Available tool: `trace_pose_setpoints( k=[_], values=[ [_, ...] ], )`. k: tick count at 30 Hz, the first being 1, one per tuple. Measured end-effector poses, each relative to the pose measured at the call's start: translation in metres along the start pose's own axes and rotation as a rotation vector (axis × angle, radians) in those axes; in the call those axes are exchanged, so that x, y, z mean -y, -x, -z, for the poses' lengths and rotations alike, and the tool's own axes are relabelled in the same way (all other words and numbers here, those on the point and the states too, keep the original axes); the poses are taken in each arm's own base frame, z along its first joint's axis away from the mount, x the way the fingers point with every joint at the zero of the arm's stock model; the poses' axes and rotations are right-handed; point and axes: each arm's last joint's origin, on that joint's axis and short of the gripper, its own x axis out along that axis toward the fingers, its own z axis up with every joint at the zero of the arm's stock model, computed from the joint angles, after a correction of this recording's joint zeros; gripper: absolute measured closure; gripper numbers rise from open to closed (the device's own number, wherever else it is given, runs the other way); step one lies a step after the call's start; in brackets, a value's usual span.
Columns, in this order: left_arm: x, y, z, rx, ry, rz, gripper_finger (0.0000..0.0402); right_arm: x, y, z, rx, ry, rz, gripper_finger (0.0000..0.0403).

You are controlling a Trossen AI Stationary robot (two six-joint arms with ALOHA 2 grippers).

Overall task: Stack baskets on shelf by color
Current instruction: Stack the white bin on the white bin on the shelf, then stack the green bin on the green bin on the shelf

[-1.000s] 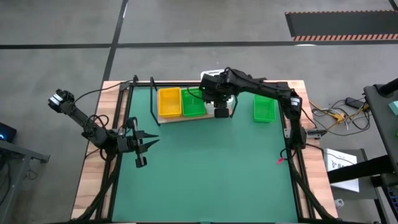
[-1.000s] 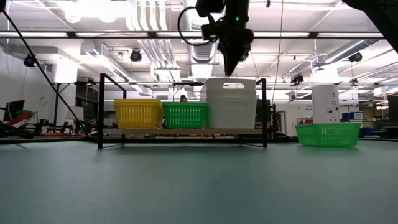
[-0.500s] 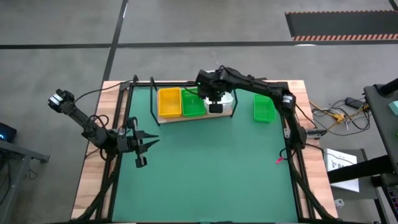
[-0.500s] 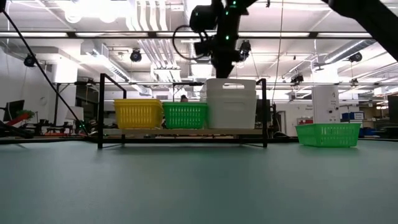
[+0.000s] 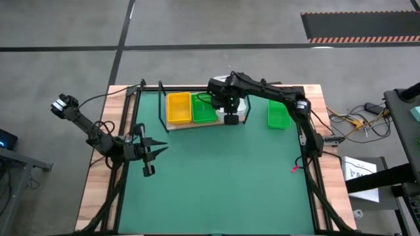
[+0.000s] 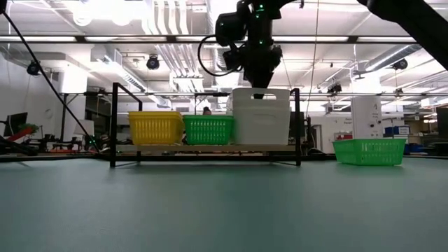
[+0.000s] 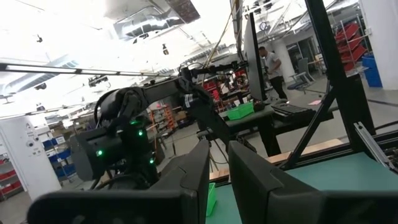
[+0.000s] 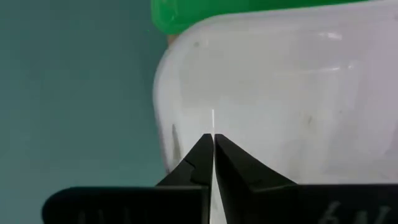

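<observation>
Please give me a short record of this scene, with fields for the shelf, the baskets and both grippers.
shelf: wood board on black wire frame, at the far side of the mat
on shelf: yellow basket, green basket, white basket, side by side
off shelf: second green basket, on the mat to the right
right gripper: above the white basket, fingers shut, tips at its rim
left gripper: waits over the mat's left side, holds nothing

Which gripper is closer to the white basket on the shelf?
The right. The right gripper is directly above the white basket, at its top rim, while the left gripper waits far away over the green mat's left side.
</observation>
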Motion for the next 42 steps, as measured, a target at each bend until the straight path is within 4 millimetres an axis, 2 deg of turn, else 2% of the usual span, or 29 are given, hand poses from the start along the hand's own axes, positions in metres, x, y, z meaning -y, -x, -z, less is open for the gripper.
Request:
trace_pose_setpoints(
  k=[4,9,15,20,24,28,36,39,42],
  values=[
    [0.000,0.000,0.000,0.001,0.001,-0.001,0.0357,-0.002,0.007,0.002,-0.003,0.007,0.053,0.0392],
    [0.000,0.000,0.000,0.002,0.002,-0.001,0.0357,-0.021,0.046,0.008,0.108,0.009,0.105,0.0392],
    [0.000,0.000,0.000,0.003,0.034,-0.001,0.0357,-0.077,0.088,0.022,0.271,0.061,0.060,0.0392],
    [0.003,-0.002,0.001,-0.001,0.083,0.002,0.0357,-0.131,0.101,0.041,0.447,0.144,-0.015,0.0392],
    [0.007,-0.004,0.004,-0.013,0.108,0.009,0.0357,-0.159,0.087,0.063,0.517,0.155,-0.053,0.0392],
    [0.009,-0.005,0.006,-0.020,0.118,0.013,0.0357,-0.165,0.064,0.096,0.491,0.064,-0.085,0.0392],
    [0.011,-0.007,0.005,-0.002,0.137,0.002,0.0357,-0.135,0.013,0.163,0.264,-0.269,-0.037,0.0392],
    [0.011,-0.007,0.005,-0.002,0.137,0.001,0.0357,-0.120,-0.006,0.184,0.213,-0.447,0.058,0.0392],
    [0.010,-0.006,0.004,0.003,0.142,-0.002,0.0357,-0.104,-0.021,0.199,0.169,-0.616,0.070,0.0391]
  ],
)
